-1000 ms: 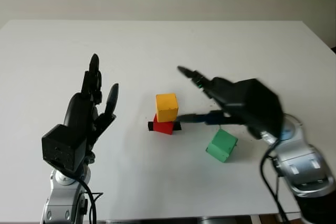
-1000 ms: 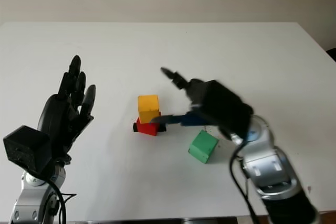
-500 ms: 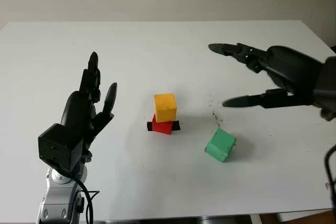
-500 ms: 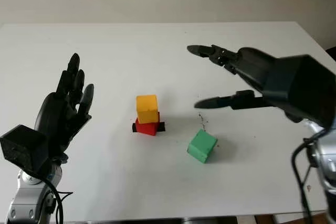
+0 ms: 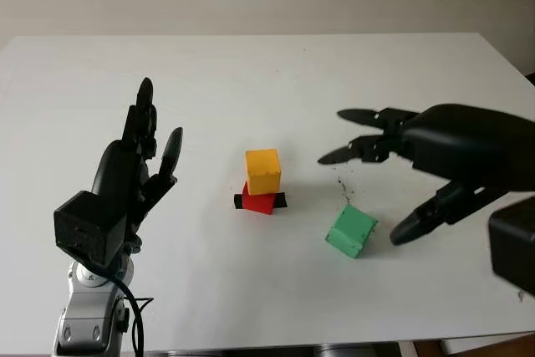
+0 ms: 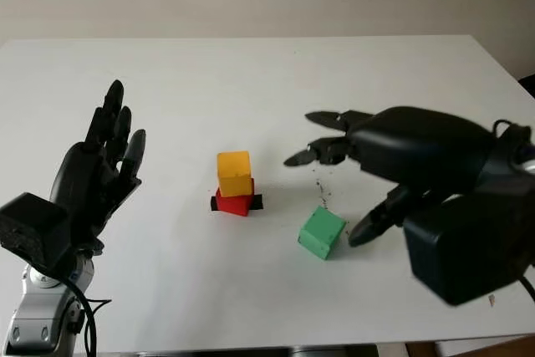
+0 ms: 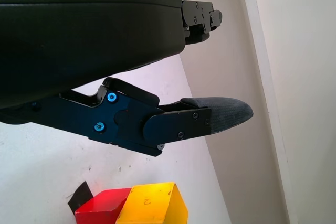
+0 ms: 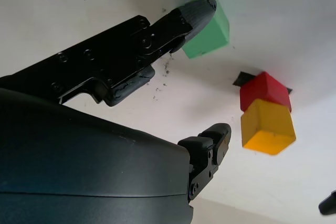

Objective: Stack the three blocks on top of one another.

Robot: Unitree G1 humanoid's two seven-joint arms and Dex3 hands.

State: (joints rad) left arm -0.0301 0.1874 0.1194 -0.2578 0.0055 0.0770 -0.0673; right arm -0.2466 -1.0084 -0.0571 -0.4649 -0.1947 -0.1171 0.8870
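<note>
From the head camera you are looking at a white table (image 5: 251, 64) where the yellow block (image 5: 263, 170) is sitting on the red block (image 5: 260, 199), which is resting on a strip of black tape (image 5: 280, 200). The green block (image 5: 352, 231) is lying tilted on the table to the right of that stack, apart from it. Your right hand (image 5: 393, 173) is hovering over the green block, released and grasping nothing, one finger reaching down just beside the block's right side. Your left hand (image 5: 134, 169) is standing raised, well to the left of the stack, also released.

In the left wrist view you are seeing the stack past a fingertip (image 7: 226, 115).

In the right wrist view one fingertip (image 8: 197, 11) is sitting against or just in front of the green block; you cannot tell if it is touching.
</note>
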